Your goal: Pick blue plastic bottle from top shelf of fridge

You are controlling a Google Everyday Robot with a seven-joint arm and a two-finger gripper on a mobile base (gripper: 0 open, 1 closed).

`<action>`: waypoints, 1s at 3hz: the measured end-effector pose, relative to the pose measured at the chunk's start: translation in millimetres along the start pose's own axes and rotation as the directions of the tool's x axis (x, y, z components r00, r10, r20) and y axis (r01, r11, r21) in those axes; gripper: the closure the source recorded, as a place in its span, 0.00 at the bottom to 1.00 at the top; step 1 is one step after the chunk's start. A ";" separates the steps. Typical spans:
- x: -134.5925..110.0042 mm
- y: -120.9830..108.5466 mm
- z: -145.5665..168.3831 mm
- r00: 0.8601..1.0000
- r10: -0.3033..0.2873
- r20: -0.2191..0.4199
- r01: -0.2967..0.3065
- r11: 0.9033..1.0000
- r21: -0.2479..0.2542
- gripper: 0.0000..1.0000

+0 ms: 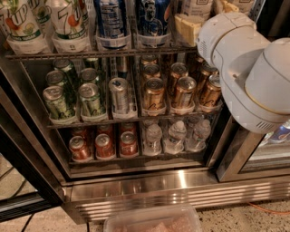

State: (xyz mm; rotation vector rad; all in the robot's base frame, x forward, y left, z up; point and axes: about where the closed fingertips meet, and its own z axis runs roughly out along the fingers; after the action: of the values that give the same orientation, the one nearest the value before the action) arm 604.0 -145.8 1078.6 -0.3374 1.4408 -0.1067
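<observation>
Pale label marks a whitish plastic bottle [198,7]: it stands at the right end of the top shelf [90,54] of the fridge [181,179], cut off by the upper edge of the view. Only its lower part shows.

Position rel. to gripper [206,17]: bottle sits between the two cream fingers, one finger [186,29] to its left & lower, the other at upper right. The white arm [253,77] enters from the right and covers the shelf's right end.

Surroundings:
- Top shelf, left to right: two 7UP bottles [68,22], then two dark-blue-labelled bottles [111,20]; the nearer of these is just beside the left finger
- Middle rack: green cans [56,102], one silver can [119,94], copper cans [154,93]
- Bottom rack: red cans [104,145], small water bottles [176,135]
- Below: ribbed steel grille [190,195]; clear plastic tub [154,220] on the floor

Gripper state: fingers spread wide, approx. one bottle width apart, straddling the bottle. Contact w/ the bottle cannot be told; nothing is seen lifted
</observation>
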 end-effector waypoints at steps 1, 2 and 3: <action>-3.0 7.5 6.7 1.000 0.006 0.000 -0.006 1.000 -0.025 0.44; -2.8 11.0 10.1 1.000 0.007 -0.002 -0.008 0.999 -0.042 0.65; -2.8 11.0 10.1 1.000 0.007 -0.002 -0.008 0.999 -0.042 0.89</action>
State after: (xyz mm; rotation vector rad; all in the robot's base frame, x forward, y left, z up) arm 612.1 -132.9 1079.0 -0.3661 1.4478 -0.0709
